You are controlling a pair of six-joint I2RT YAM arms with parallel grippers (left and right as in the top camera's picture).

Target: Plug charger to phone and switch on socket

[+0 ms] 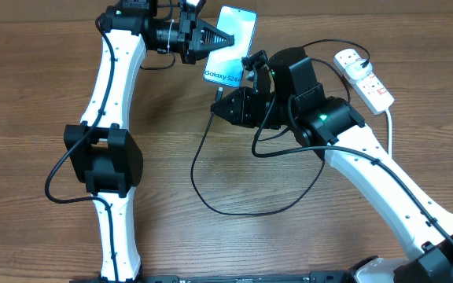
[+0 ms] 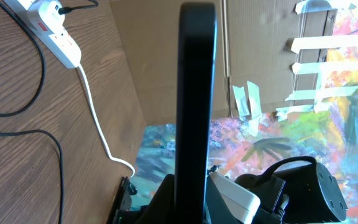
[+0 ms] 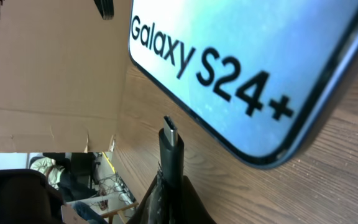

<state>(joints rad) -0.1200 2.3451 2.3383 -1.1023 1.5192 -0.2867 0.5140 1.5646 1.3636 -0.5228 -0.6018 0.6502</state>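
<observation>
Overhead: left gripper [image 1: 220, 39] clamps the phone [image 1: 238, 30] at the table's [image 1: 38, 94] far edge. Right gripper [image 1: 219, 105] pinches the charger [image 1: 203, 169] by its tip just below the phone, and the socket [image 1: 366, 75] lies at far right. Left wrist: phone edge-on, upright in the grip. Right wrist: tip near the phone's bottom edge, not touching.

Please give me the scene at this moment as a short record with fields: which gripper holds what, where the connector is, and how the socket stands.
left gripper: shut on the phone, screen facing the overhead camera
right gripper: shut on the charger, just behind its connector tip
connector tip: bare, close to the phone's lower edge, not yet inserted
cable: loops loosely on the table
socket: lies at the far right, with a white adapter in it
switch: position cannot be told
</observation>
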